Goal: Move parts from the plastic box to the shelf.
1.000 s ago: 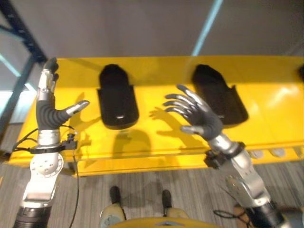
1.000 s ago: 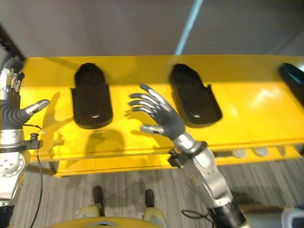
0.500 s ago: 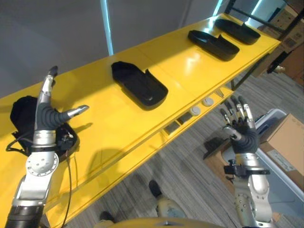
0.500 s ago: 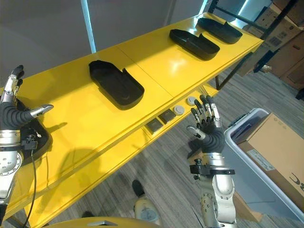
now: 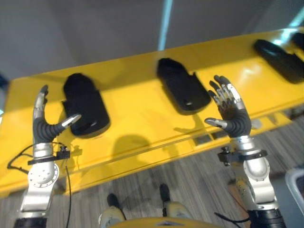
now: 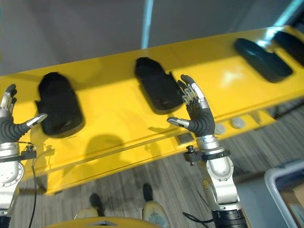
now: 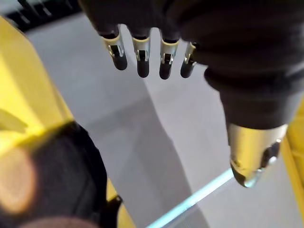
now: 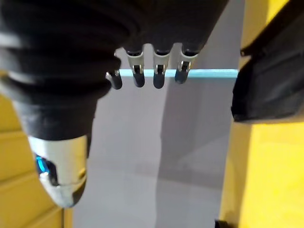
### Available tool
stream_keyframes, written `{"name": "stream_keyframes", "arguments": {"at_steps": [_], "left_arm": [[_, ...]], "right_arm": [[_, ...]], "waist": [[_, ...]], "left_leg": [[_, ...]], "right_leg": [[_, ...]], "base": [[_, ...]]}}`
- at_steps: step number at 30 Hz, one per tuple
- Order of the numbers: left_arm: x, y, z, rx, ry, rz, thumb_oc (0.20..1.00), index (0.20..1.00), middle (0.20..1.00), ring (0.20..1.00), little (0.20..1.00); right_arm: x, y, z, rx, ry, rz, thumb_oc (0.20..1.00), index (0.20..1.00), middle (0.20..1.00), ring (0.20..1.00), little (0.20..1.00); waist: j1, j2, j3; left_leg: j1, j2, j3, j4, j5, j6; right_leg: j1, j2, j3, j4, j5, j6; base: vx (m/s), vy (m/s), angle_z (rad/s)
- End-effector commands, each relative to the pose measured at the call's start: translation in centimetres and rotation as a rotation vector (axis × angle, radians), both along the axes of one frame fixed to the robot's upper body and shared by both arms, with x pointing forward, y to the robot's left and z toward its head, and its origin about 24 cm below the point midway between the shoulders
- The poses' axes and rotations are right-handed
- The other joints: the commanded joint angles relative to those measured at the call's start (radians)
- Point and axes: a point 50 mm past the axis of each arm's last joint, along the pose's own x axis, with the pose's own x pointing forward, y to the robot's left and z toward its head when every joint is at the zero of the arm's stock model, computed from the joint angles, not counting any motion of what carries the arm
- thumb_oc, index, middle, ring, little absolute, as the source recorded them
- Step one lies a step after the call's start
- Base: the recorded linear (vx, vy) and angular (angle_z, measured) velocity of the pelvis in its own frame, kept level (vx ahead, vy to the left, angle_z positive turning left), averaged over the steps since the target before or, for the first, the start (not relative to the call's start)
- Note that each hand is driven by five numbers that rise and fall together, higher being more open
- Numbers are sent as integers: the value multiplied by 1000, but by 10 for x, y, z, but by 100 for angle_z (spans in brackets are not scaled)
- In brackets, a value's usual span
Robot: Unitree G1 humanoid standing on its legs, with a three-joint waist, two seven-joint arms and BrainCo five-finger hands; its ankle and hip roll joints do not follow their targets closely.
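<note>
Right now both hands are raised in front of the yellow shelf (image 5: 142, 114) with nothing in them. On the robot's left, the left hand (image 5: 43, 127) stands upright with its fingers straight and the thumb stuck out sideways toward a black part (image 5: 85, 103) lying flat on the shelf just beside it; the thumb tip overlaps that part's near edge in the head views, though whether it touches cannot be told. The left wrist view shows the same fingers straight in a row, the thumb apart, and the dark part below them against the yellow surface. Over on the right, the right hand (image 6: 195, 114) is held up with its fingers spread and the thumb out, palm facing left, in front of the shelf's near edge. A second black part (image 5: 183, 90) lies on the shelf just behind and left of this hand. Further right along the shelf lies a third black part (image 6: 262, 59), well apart from both hands.
</note>
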Motion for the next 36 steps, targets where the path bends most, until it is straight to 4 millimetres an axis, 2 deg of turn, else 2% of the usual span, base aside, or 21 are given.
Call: {"name": "stream_keyframes", "arguments": {"at_steps": [1,2,3,4,6,7,8,10,12,13,14,17,19,21,22,27,28,30,32,33,36], "left_arm": [[5,1,38,49,-160,-66,1000,1000,1000,1000,1000],[6,2,36,44,-146,-68,1000,1000,1000,1000,1000],[8,3,31,29,-129,-64,1000,1000,1000,1000,1000],[8,3,32,29,-129,-64,1000,1000,1000,1000,1000],[11,3,29,7,-124,-61,1000,1000,1000,1000,1000],[14,0,29,8,-132,-68,1000,1000,1000,1000,1000],[14,0,29,8,-131,-67,1000,1000,1000,1000,1000],[15,-3,29,33,-122,-78,1000,1000,1000,1000,1000],[16,-4,30,62,-109,-83,1000,1000,1000,1000,1000],[15,-4,30,78,-103,-85,1000,1000,1000,1000,1000],[15,-2,28,102,-76,-74,1000,1000,1000,1000,1000],[12,2,20,130,-18,-58,1000,1000,1000,1000,1000],[6,9,13,147,36,-41,1000,1000,1000,1000,1000],[2,12,8,169,73,-38,1000,1000,1000,1000,1000],[3,12,9,180,77,-42,1000,1000,1000,1000,1000],[6,9,18,240,60,-62,1000,1000,1000,1000,1000],[6,9,18,240,60,-62,1000,1000,1000,1000,1000],[10,7,18,248,60,-62,1000,1000,1000,1000,1000],[9,7,13,248,81,-60,1000,1000,1000,1000,1000],[9,2,4,208,108,-79,1000,1000,1000,1000,1000],[8,-3,-5,182,137,-103,1000,1000,1000,1000,1000]], "right_arm": [[-13,-4,30,-2,-171,-29,1000,1000,1000,1000,1000],[-14,-5,31,-5,-166,-27,1000,1000,1000,1000,1000],[-13,-6,27,17,-142,-18,1000,1000,1000,1000,1000],[-13,-6,27,17,-142,-18,1000,1000,1000,1000,1000],[-13,-7,22,34,-108,-8,1000,1000,1000,1000,1000],[-13,-7,17,46,-80,5,1000,1000,1000,1000,1000],[-13,-7,17,46,-79,6,1000,1000,1000,1000,1000],[-15,-10,14,38,-60,-6,1000,1000,1000,1000,1000],[-16,-10,10,41,-42,-20,1000,1000,1000,1000,1000],[-16,-10,8,52,-38,-28,1000,1000,1000,1000,1000],[-15,-7,0,82,-8,-37,1000,1000,1000,1000,1000],[-13,-3,-6,74,13,-61,1000,1000,1000,1000,1000],[-13,1,-12,70,40,-54,1000,1000,1000,1000,1000],[-14,4,-17,55,55,-56,1000,1000,1000,1000,1000],[-14,4,-17,34,56,-65,1000,1000,1000,1000,1000],[-9,6,-22,15,72,-77,1000,1000,1000,1000,1000],[-8,6,-22,15,72,-77,1000,1000,1000,1000,1000],[-7,9,-21,-14,65,-78,1000,1000,1000,1000,1000],[-6,10,-25,-30,81,-78,1000,1000,1000,1000,1000],[-6,11,-30,-38,106,-74,1000,1000,1000,1000,1000],[-7,10,-32,-25,121,-67,1000,1000,1000,1000,1000]], "waist": [[-31,-35,34],[-28,-31,33],[-42,-15,15],[-43,-16,14],[-70,18,-8],[-115,42,-34],[-115,44,-34],[-150,53,-54],[-159,30,-56],[-157,18,-52],[-135,-7,-27],[-118,-29,-7],[-107,-43,20],[-89,-61,30],[-83,-59,36],[-63,-70,35],[-63,-71,35],[-35,-99,3],[-28,-113,-15],[-29,-111,-16],[-27,-112,-15]], "left_leg": [[29,-8,-52,425,-352,-20],[38,-43,-77,494,-354,-19],[73,-101,-121,596,-342,-19],[72,-102,-122,595,-341,-19],[164,-135,-152,590,-331,-19],[276,-145,-160,462,-342,-8],[286,-146,-158,450,-341,-8],[379,-138,-118,257,-413,16],[402,-151,-109,137,-469,39],[412,-163,-105,82,-481,46],[425,-181,-103,-14,-452,47],[446,-191,-79,-73,-421,45],[420,-197,-70,-51,-401,58],[387,-207,-95,-42,-385,77],[375,-204,-109,-38,-386,86],[300,-194,-125,-24,-349,108],[299,-195,-125,-23,-349,109],[265,-210,-106,-22,-337,104],[258,-204,-79,-27,-331,99],[253,-193,-57,-35,-320,94],[242,-185,-44,-28,-317,91]], "right_leg": [[39,-33,-29,-27,-62,79],[40,-30,-35,-25,-59,68],[38,-16,-44,-22,-49,53],[37,-17,-45,-23,-49,53],[24,9,-47,-3,-42,58],[-14,27,-40,9,-22,80],[-11,28,-40,10,-25,81],[-55,29,-41,16,1,117],[-84,19,-40,4,53,163],[-96,18,-40,-7,81,164],[-109,28,-40,-17,120,164],[-117,25,-60,-15,141,164],[-116,23,-66,13,116,164],[-86,5,-32,31,95,164],[-67,-3,-14,49,80,164],[1,-83,17,109,74,163],[-1,-84,17,109,73,164],[94,-112,-11,13,68,164],[97,-96,-13,-20,65,164],[82,-62,5,-30,61,164],[92,-53,3,-59,52,164]], "base": [[-154,-64,54],[-125,5,30],[-123,0,12],[-92,56,3],[-81,165,-5],[-108,197,-9],[-197,230,-12],[-224,191,0],[-324,140,-5],[-496,98,-9],[-392,49,-10],[-312,64,11],[-327,91,-9],[-316,49,-15],[-294,7,13],[-208,-22,33],[-118,-86,-14],[-80,-124,-27],[-50,-129,-32],[-65,-126,-58],[-46,-72,-38]]}}
